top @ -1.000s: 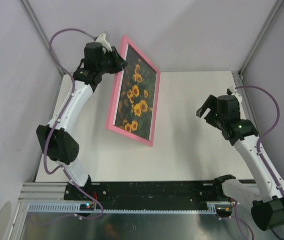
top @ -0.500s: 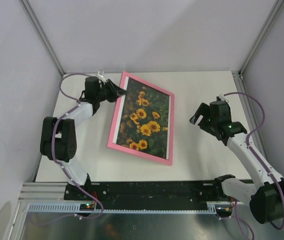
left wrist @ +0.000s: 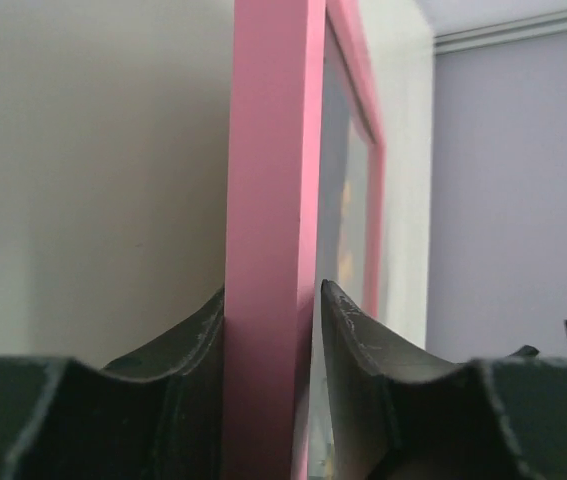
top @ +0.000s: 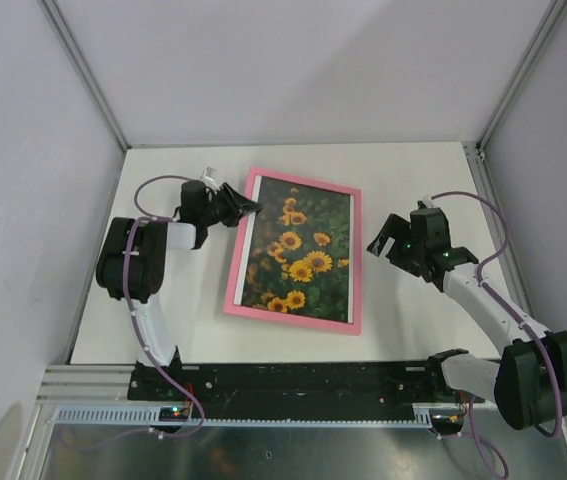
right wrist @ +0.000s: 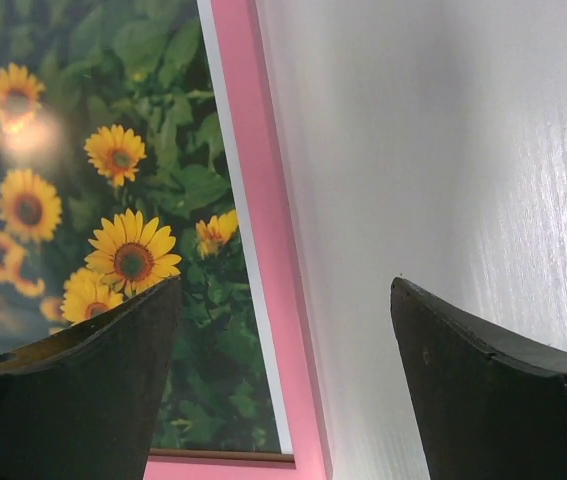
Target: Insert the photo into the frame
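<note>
The pink frame (top: pixel 293 318) is still tilted, its left side held up off the white table (top: pixel 413 180), with the sunflower photo (top: pixel 298 255) inside its rails. My left gripper (top: pixel 245 207) is low at the frame's far left corner, shut on the left rail. In the left wrist view the pink rail (left wrist: pixel 268 200) stands between the fingers of the left gripper (left wrist: pixel 273 290). My right gripper (top: pixel 381 243) is open and empty, just right of the frame's right rail. In the right wrist view the right gripper (right wrist: pixel 286 282) straddles the pink rail (right wrist: pixel 263 230), with the photo (right wrist: pixel 113 150) to its left.
Grey walls with metal posts (top: pixel 88 75) close in the table on the left, back and right. A black rail (top: pixel 303 380) with the arm bases runs along the near edge.
My left gripper has lowered the tilted frame with the photo most of the way down to the table. My right gripper has moved left and down toward the frame's right rail.
</note>
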